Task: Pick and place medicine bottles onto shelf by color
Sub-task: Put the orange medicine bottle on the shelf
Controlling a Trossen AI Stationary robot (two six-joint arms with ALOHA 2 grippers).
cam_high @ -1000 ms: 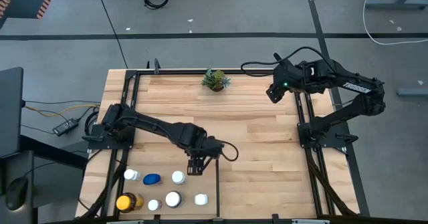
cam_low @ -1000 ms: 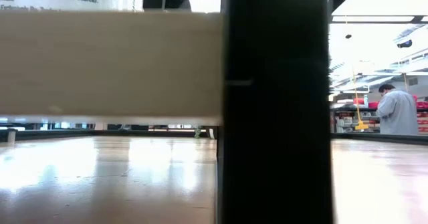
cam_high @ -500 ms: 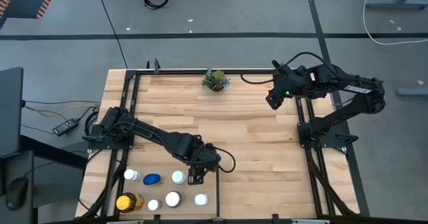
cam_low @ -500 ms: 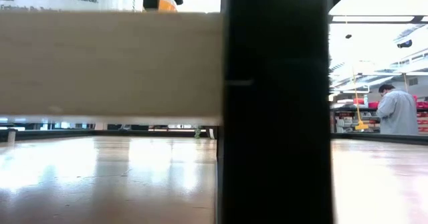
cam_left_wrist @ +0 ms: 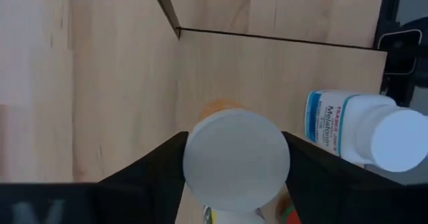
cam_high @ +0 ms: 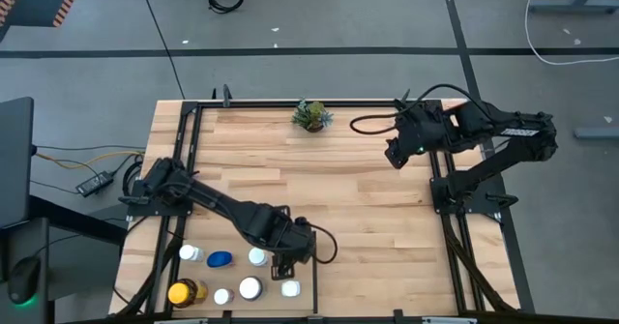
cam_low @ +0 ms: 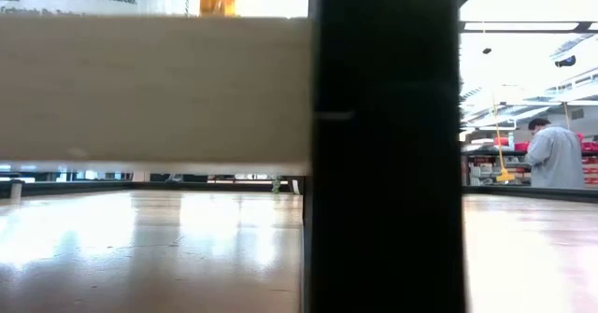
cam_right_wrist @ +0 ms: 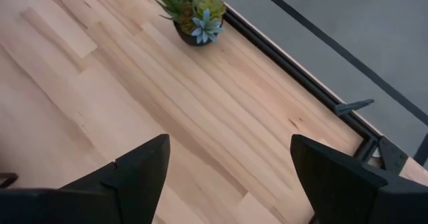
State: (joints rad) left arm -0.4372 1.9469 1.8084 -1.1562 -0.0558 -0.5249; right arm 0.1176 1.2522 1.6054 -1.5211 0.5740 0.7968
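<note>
Warehouse-like hall: grey floor (cam_high: pixel 319 34), shelving (cam_low: pixel 486 168), person (cam_low: pixel 555 154).

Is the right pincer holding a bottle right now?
No, the right pincer stands open and empty above bare wood, near the potted plant.

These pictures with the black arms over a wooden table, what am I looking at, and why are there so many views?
It is a robot with two arms at a table. One camera looks down from above, one sits at table height, mostly blocked by a post, and one rides on each wrist. The left gripper is shut on an orange, white-capped bottle, over the shelf where other medicine bottles stand. The right gripper hangs open over bare wood near a small potted plant.
</note>
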